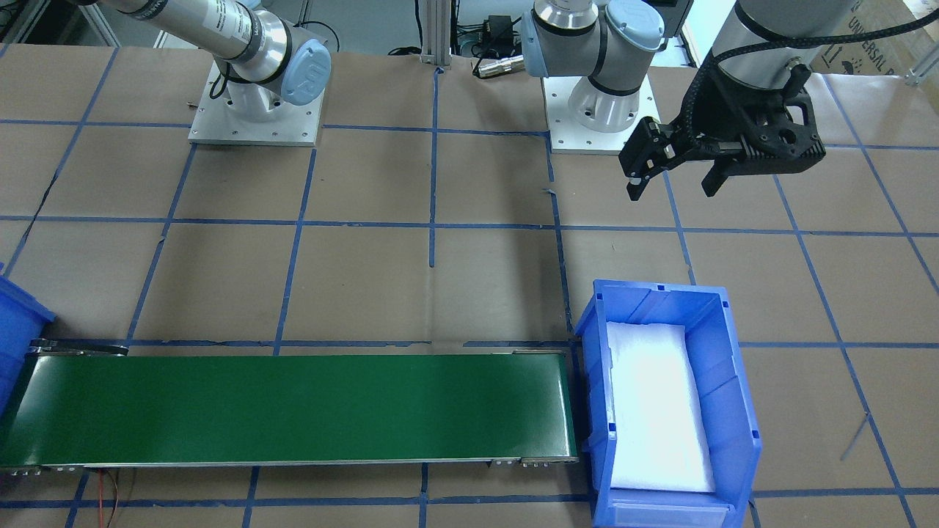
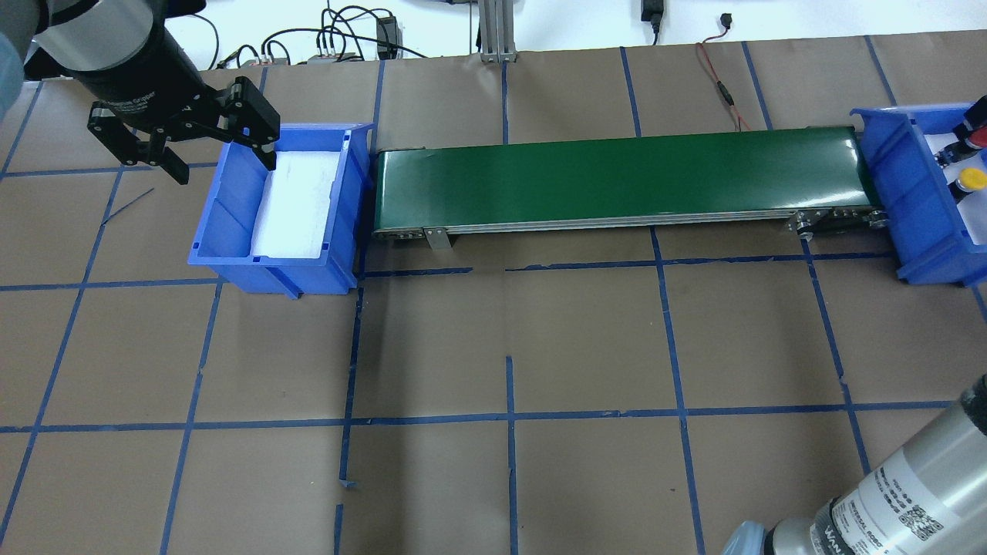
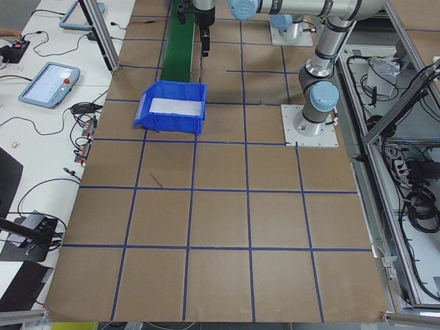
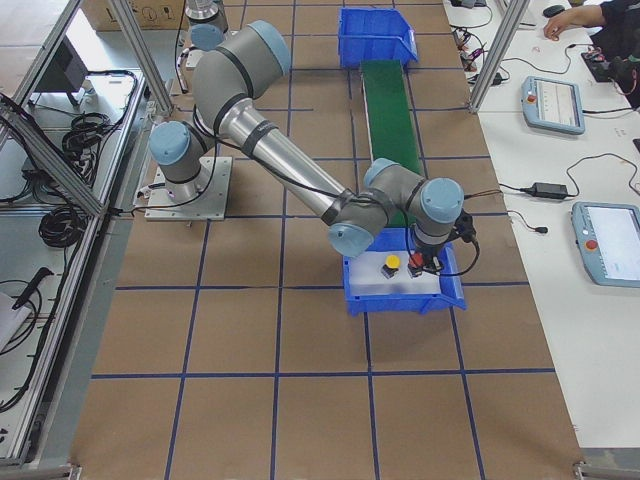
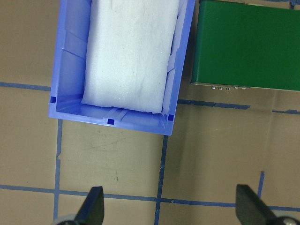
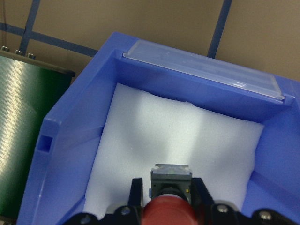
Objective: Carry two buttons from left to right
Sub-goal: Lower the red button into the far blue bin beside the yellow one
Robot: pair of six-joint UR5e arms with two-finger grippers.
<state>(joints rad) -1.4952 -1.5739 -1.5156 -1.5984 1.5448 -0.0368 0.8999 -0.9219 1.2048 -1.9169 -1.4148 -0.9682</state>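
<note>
Reaching down from a long, bent stretch across the tabletop (image 2: 586,347), the right arm has its wrist turned downward into the right blue bin (image 2: 902,193). The right pincer (image 6: 168,192) is there too, its two fingers closed against the black-and-metal base of the red button (image 6: 168,212). The right wrist view shows that button held upright between the fingers, over the white foam pad (image 6: 187,136) lining the bin; whether its base touches the foam cannot be told. The yellow button (image 4: 392,264) stands on the same foam just beside the red one, free of the pincer. The left arm is drawn back near its own base, with the left pincer (image 1: 673,187) hanging high and pointing down, fingers spread wide apart with nothing between them. In its wrist view the fingertips sit over bare brown paper, on the robot's side of the left blue bin (image 2: 224,223) and clear of its rim. By count there are two arms, two pincers, two buttons and two blue bins. Both buttons are in the right bin, and the left bin shows only its white foam pad (image 2: 297,204). One green conveyor belt (image 2: 617,173) lies between the bins, each of its ends just beside a bin.
</note>
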